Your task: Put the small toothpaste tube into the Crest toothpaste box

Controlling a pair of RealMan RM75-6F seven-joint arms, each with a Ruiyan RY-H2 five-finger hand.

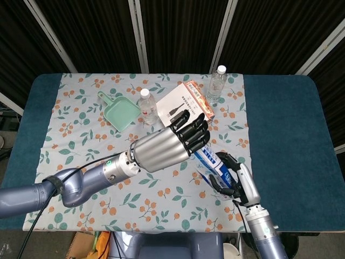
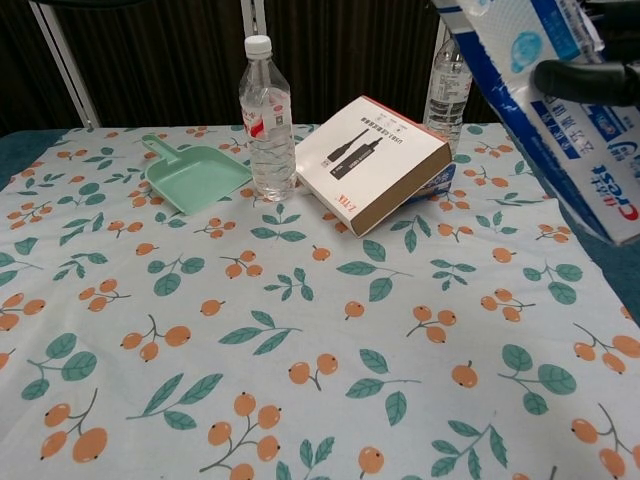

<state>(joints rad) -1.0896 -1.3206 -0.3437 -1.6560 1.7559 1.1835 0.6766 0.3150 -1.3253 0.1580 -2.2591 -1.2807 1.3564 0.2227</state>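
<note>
Head view first. Hovered over the flowered cloth (image 1: 81, 140) with the left hand (image 1: 171, 144), back turned to the camera, dark fingers (image 1: 192, 129) stretched forward and lying close together. Could not tell whether anything sat in that palm: hidden completely. Saw no small toothpaste tube anywhere; possibly tucked under the left hand, but only a guess.

Just beyond and below those fingertips, gripped the Crest toothpaste box (image 1: 209, 161) in the right hand (image 1: 235, 182), fingers wrapped round its near end, far end angled up under the left hand. Could not make out from here whether the box mouth stood open.

Chest view next. Caught only the box (image 2: 545, 95), slanting down from the top edge, with the right hand's dark fingers (image 2: 590, 78) clamped across its face. Lifted well clear of the cloth, above and to the right of the white carton (image 2: 372, 160) and the water bottle (image 2: 266, 120). Found no left hand in this frame.

Judged the step as letting go of the box with the left hand, leaving it in the right. To put the tube in well later: best kept the right-hand grip firm near the closed end, without crushing the walls, and tipped the open end toward the left hand's fingertips. Best matched the tube's long axis to the box before pushing, fed it cap first and slowly, and let go only once it was well inside. Risked a snag on a flap or a slip of the box otherwise.
</note>
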